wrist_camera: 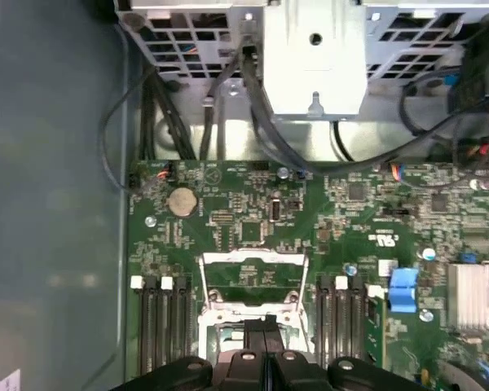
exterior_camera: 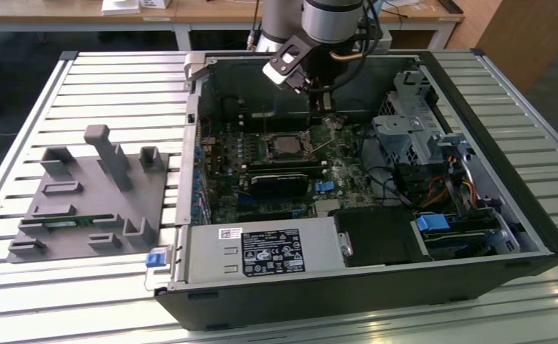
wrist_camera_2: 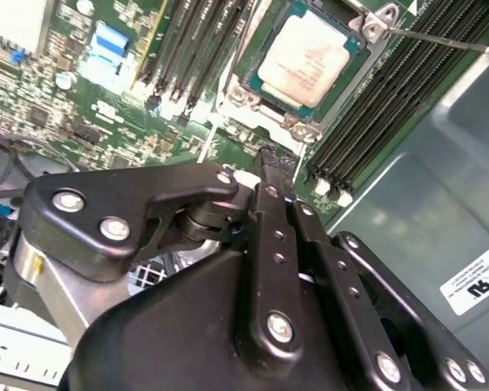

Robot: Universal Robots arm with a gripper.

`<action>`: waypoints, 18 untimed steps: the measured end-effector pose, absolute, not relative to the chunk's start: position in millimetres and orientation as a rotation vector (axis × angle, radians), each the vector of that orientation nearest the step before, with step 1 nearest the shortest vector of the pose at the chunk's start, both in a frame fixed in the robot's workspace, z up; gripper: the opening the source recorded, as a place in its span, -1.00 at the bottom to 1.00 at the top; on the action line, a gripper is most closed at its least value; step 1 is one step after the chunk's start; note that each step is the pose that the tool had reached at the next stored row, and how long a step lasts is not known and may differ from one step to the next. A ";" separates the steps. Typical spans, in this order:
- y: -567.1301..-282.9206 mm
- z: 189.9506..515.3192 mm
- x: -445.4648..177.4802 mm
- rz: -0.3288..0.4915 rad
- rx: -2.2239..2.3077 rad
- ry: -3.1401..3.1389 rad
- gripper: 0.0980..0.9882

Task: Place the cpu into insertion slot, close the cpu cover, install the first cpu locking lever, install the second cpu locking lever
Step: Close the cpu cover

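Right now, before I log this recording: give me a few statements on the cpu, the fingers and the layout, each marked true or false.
1. The cpu lies in its socket on the motherboard. True.
2. The fingers grip the cpu. False: they are shut with nothing between them, close by the socket.
3. The grey fixture lies on the exterior view's right of the computer case. False: it lies on the exterior view's left of the case.
4. A thin metal lever reaches out from the socket over the memory slots. True.
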State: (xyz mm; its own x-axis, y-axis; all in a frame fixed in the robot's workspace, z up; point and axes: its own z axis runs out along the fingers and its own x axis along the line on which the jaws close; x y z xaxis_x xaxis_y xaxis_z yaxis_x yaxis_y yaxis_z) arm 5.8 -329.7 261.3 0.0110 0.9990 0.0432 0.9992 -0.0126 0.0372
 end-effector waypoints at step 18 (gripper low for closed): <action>-329.7 260.0 22.5 -0.087 -2.224 -2.213 -0.96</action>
